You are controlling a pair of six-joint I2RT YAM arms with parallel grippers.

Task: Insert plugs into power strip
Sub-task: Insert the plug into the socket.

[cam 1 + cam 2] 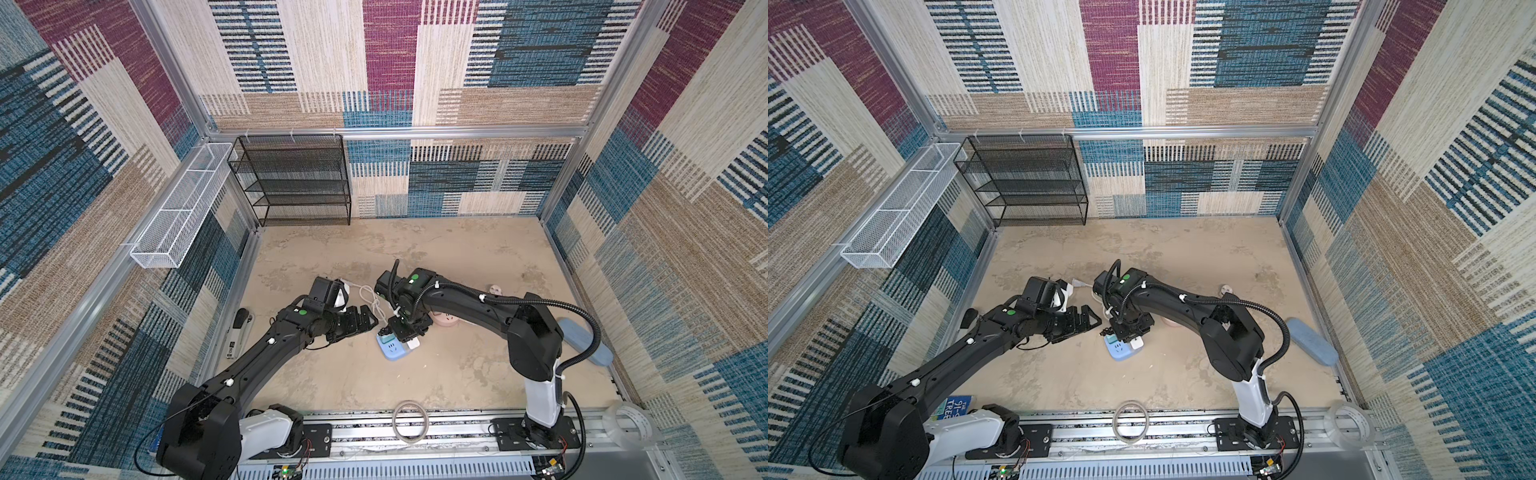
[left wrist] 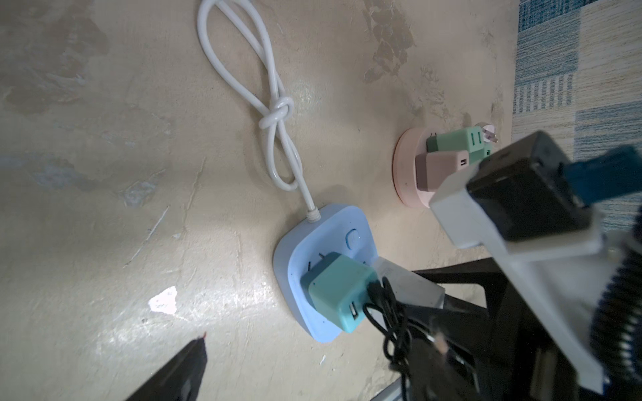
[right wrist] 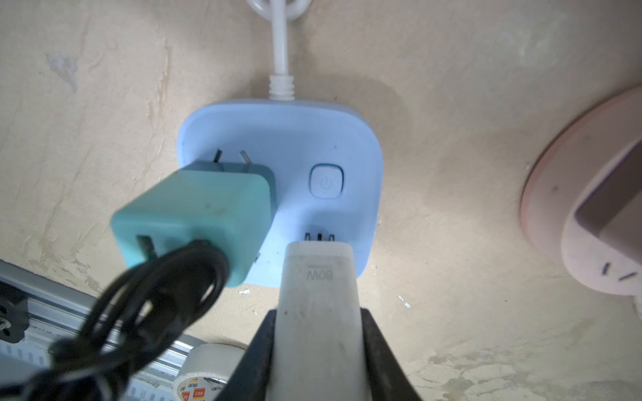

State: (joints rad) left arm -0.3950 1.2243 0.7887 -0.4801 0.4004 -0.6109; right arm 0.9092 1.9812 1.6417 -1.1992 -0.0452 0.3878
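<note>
The right gripper [image 3: 319, 350] pinches the boxy white plug adapter [image 3: 318, 277], its prong tips at a socket of the square light-blue power strip [image 3: 347, 139]; the left gripper [image 1: 363, 322] hangs spread beside it, clear of the strip; a skewed push could therefore slide the unheld strip, or nudge the neighbouring teal plug adapter [image 3: 194, 215], whose prongs are hidden.

The right gripper [image 3: 317, 324] clamped the white plug [image 3: 318, 277] between its black jaws, prongs right at the blue power strip [image 3: 295, 132]. Beside it sat the teal plug [image 3: 194, 208], prongs hidden, black cord [image 3: 156, 295] looping off its end.
</note>
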